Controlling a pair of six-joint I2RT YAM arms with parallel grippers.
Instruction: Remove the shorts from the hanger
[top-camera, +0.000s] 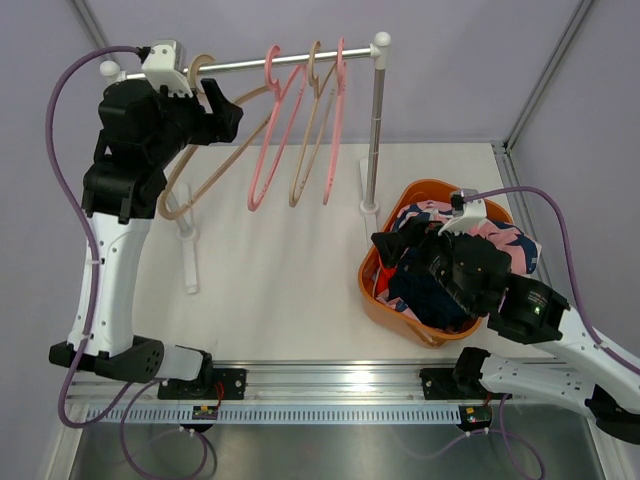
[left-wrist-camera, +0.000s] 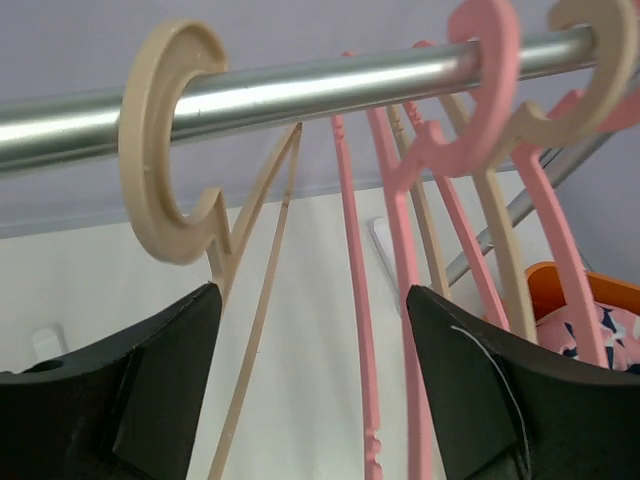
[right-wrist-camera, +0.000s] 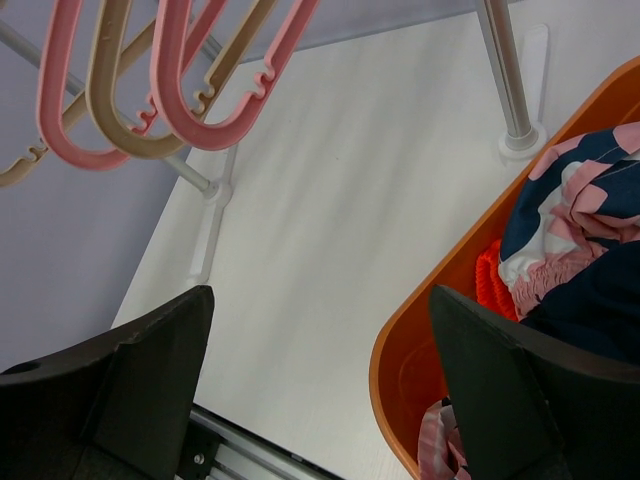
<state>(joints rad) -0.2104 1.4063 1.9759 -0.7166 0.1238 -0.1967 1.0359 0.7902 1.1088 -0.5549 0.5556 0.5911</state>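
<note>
Shorts (top-camera: 495, 245) heaped in the orange basket (top-camera: 372, 292), right of centre in the top view: pink-and-navy pair (right-wrist-camera: 575, 205) uppermost, dark navy pair (right-wrist-camera: 595, 310) beside it, orange pair (right-wrist-camera: 493, 275) against the basket wall. Two beige hangers (left-wrist-camera: 160, 150) and two pink hangers (top-camera: 268, 150) hooked on the steel rail (top-camera: 260, 65) along the upper edge. Right gripper (right-wrist-camera: 318, 295) over the basket's left rim, fingers spread wide, holding nothing. Left gripper (left-wrist-camera: 310, 295) raised at upper left, just below a beige hook, fingers likewise wide apart.
</note>
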